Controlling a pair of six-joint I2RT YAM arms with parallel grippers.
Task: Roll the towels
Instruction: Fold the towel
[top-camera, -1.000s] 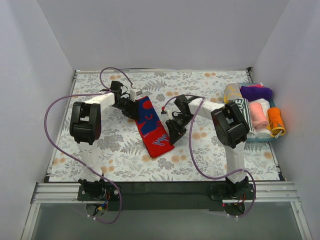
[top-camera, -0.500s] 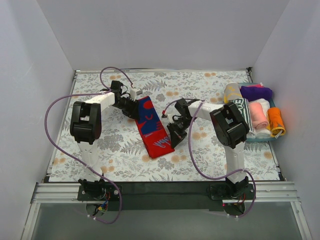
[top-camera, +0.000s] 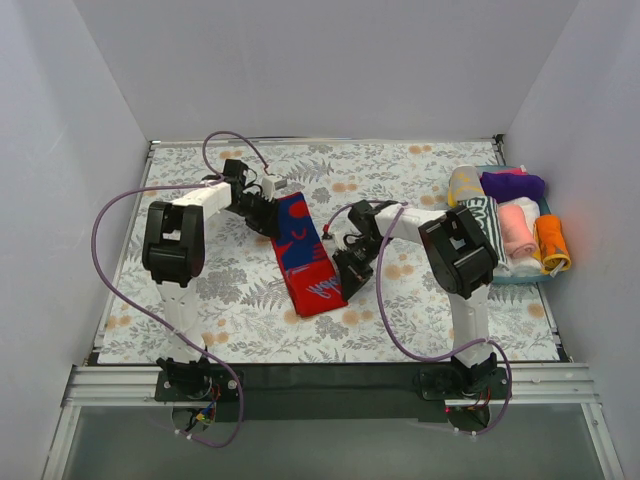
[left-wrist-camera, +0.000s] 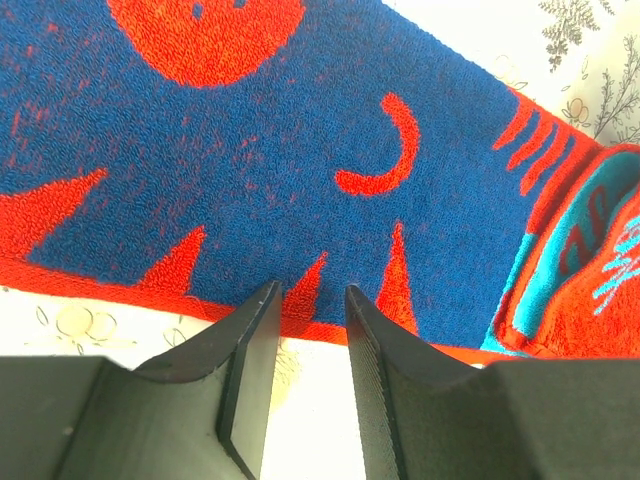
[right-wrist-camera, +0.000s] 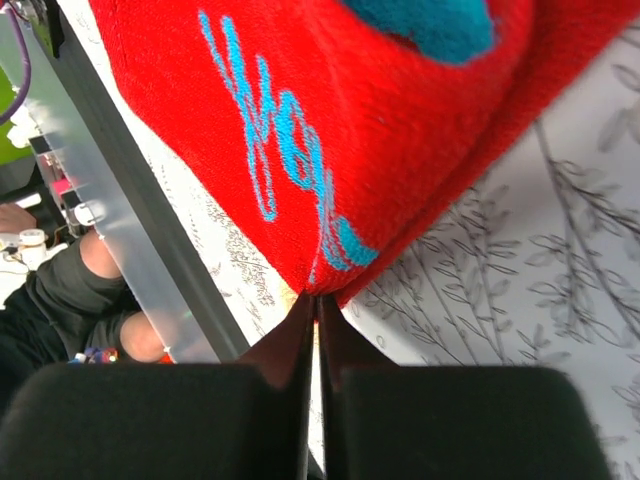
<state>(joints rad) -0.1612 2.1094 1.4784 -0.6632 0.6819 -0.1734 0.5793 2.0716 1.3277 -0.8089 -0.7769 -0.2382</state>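
Left tool (left-wrist-camera: 312, 290) open a little, tips right at the left edge of the one red and blue towel (top-camera: 303, 255) on the surface (top-camera: 200, 290). Right tool (right-wrist-camera: 313, 298) pinched shut on its near corner. One pink towel (top-camera: 516, 230), rolled, far right.

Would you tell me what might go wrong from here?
The right gripper is shut at only the corner tip of the red and blue towel; it may slip free. The left gripper is open at the towel's edge, holding nothing, so the towel could skew.
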